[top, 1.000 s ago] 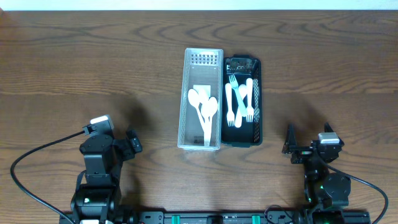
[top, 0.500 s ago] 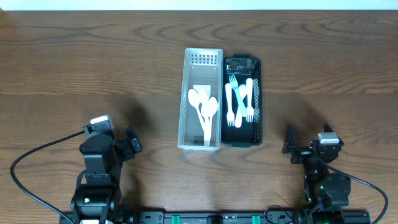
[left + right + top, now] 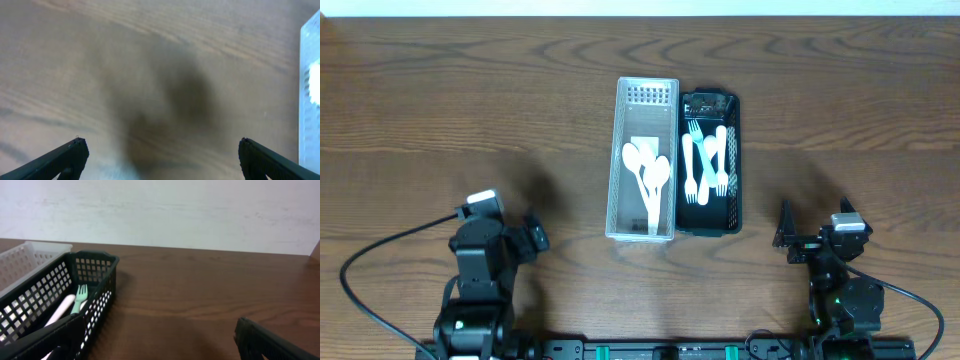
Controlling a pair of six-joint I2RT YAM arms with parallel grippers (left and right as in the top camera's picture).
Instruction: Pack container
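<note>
A dark wooden table [image 3: 420, 100] fills the overhead view, and the right wrist camera shows a white wall [image 3: 200, 210] behind its far edge.

The two arms sit at the near edge, well apart from the containers. The left gripper [image 3: 162, 150] hangs over bare wood with its fingers spread wide and nothing between them. The right gripper [image 3: 157, 337] is likewise wide open and empty, and it faces the far wall from low over the table. A black cable [image 3: 360, 260] loops out from the left arm's base.

At the table's middle stand two long, narrow containers, side by side and touching along their long walls. The clear container [image 3: 647, 94], on the left, has pale perforated walls and a slotted patch at its far end. The black basket [image 3: 710, 101], on the right, is a little shorter, with a grid of square holes in its walls.

White spoons [image 3: 648, 175] lie bunched in the clear container with their bowls toward the far end. White forks [image 3: 705, 165] lie lengthwise in the black basket; one looks pale green from the right wrist.
</note>
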